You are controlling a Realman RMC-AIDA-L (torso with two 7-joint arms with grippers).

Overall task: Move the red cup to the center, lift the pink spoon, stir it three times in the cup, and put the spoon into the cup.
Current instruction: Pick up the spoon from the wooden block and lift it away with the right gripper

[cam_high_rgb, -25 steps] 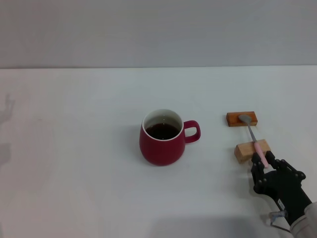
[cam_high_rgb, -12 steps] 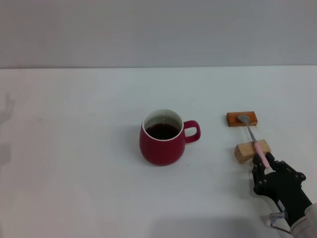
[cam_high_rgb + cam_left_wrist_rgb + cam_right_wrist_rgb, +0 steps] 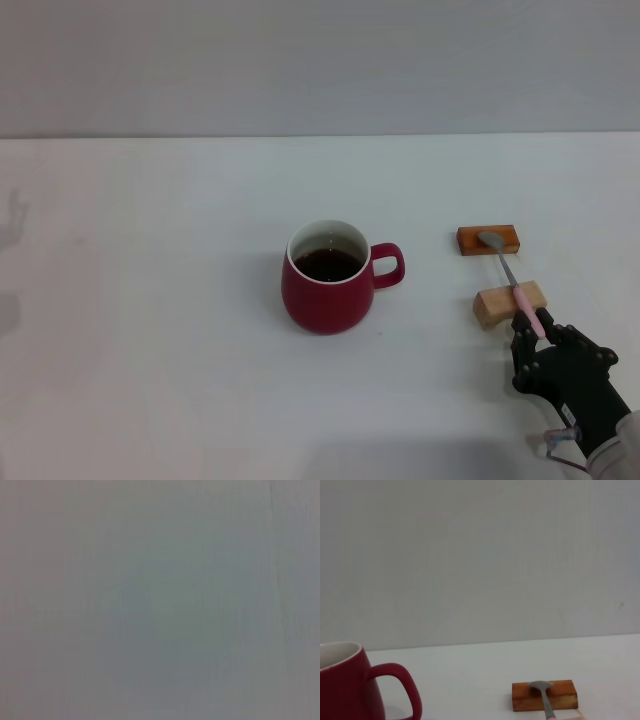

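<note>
**Q:** Where do you find the cup?

**A:** The red cup (image 3: 329,277) stands upright near the middle of the white table (image 3: 150,300), handle toward the robot's right, dark liquid inside. The right wrist view catches its rim and handle at the edge (image 3: 350,685).

**Q:** And the spoon?

**A:** To the cup's right, well apart from it. The pink spoon (image 3: 512,281) lies bridged over two wooden blocks: its metal bowl rests on the darker orange block (image 3: 489,240), the pink handle crosses the pale block (image 3: 510,303) nearer the robot. In the right wrist view you see the bowl on the darker block (image 3: 544,695).

**Q:** Your right gripper?

**A:** The right gripper (image 3: 541,343) sits low at the near right of the table, black fingers (image 3: 522,332) at the handle's near end, either side of it. The jaws have closed on the handle.

**Q:** The left one?

**A:** Out of the head view. Its wrist camera gives only a blank grey surface.
</note>
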